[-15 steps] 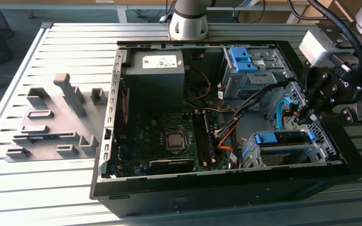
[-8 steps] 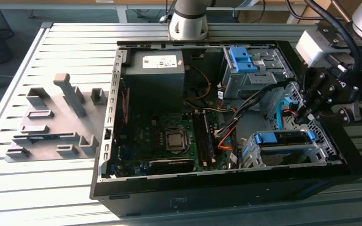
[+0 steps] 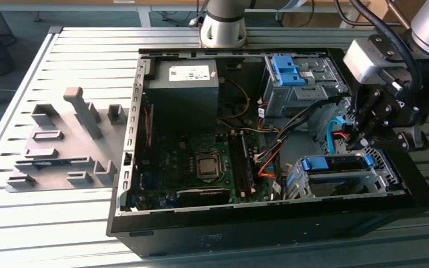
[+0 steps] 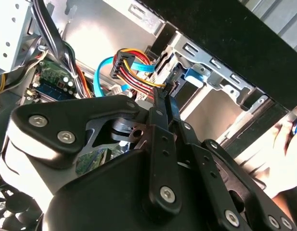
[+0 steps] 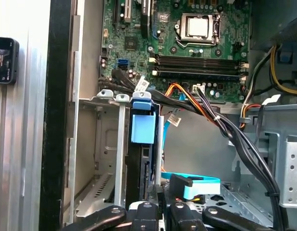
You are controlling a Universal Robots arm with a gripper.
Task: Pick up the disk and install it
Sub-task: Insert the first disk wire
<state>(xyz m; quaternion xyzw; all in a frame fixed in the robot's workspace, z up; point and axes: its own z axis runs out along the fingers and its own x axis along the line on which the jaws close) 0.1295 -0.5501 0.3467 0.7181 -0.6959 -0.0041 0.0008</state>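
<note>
Apparently late install step: the disk (image 3: 337, 163) sits in the drive cage (image 3: 313, 188) at the exterior view's near right, with the gripper (image 3: 357, 140) just above it, fingers closed on the red-yellow power cable; full seating probably needs a straight push.

Disk (image 5: 142, 159) mostly hidden in cage (image 5: 102, 159) — tool tips unclear.

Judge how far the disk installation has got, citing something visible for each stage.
Done: the disk already sits in the cage inside the case, with its blue frame showing on top. In hand: the gripper is just above the disk, close to the cage. Left: it cannot be told whether the disk is fully seated. A blue cable lies beside the cage.
</note>
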